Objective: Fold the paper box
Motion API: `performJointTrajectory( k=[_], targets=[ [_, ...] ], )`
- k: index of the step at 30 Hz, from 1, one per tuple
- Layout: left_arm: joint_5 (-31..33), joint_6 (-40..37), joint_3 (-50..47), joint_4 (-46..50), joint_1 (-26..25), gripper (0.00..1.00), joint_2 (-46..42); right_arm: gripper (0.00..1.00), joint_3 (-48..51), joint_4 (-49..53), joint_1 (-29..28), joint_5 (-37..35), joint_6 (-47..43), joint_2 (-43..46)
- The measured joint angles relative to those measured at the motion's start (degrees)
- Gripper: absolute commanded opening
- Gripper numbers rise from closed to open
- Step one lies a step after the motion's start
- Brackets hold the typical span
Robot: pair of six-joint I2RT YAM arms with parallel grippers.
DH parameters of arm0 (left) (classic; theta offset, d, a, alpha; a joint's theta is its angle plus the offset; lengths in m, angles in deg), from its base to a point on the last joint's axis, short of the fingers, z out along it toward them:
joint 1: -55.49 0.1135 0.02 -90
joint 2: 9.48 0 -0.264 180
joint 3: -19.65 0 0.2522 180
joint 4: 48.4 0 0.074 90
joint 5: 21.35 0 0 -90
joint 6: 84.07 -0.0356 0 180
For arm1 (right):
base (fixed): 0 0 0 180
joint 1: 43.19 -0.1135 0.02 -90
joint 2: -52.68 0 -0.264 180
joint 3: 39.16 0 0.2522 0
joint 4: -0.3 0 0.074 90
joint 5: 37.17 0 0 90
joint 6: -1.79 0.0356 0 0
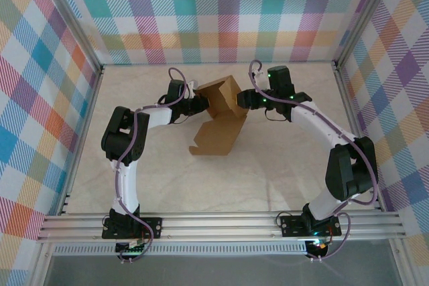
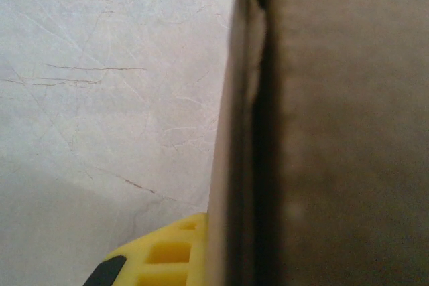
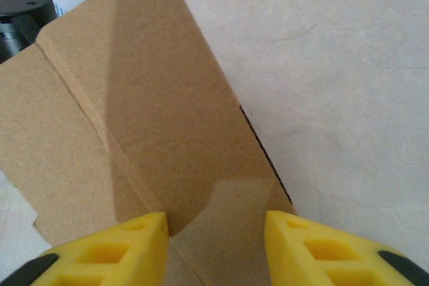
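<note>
Locates the paper box (image 1: 220, 117) just toward 12 o'clock of the table (image 1: 281, 179) centre, half-formed. Notes upper walls raised and one panel lying flat toward 6 o'clock.

Risks, as judged:
- At 9 o'clock of the box, expect a creased or torn wall, caused by any pull off the score line. Finds the left gripper (image 1: 199, 105) pressed together on a cardboard edge, one yellow finger (image 2: 157, 259) against it in the left wrist view.
- At 3 o'clock, expect the raised walls to spring back, or the box to swing about the left pinch. Finds the right gripper (image 3: 214, 232) spread and pinching nothing.

Pose:
- Finds the left arm bent, elbow out at 8 o'clock of the box, forearm reaching inward to it.
- Finds the right arm mirrored, elbow out at 4 o'clock, fingers straddling a fold in the cardboard.
</note>
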State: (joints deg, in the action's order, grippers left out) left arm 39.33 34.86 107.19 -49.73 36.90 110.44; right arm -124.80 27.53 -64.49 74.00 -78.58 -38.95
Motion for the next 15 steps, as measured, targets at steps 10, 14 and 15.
performJointTrajectory(
  k=[10,14,15],
  targets=[
    [0.00,-0.02,0.00,0.02,0.00,0.00,0.00,0.55,-0.07,1.27,0.00,1.38,-3.91,-0.07],
    [0.07,-0.02,0.00,0.20,0.02,0.00,0.00,0.56,-1.01,2.43,-0.15,0.09,-7.04,-0.94],
    [0.11,-0.02,0.00,0.24,0.04,0.00,0.02,0.56,-1.29,2.67,-0.17,-0.35,-7.61,-1.25]
  ],
)
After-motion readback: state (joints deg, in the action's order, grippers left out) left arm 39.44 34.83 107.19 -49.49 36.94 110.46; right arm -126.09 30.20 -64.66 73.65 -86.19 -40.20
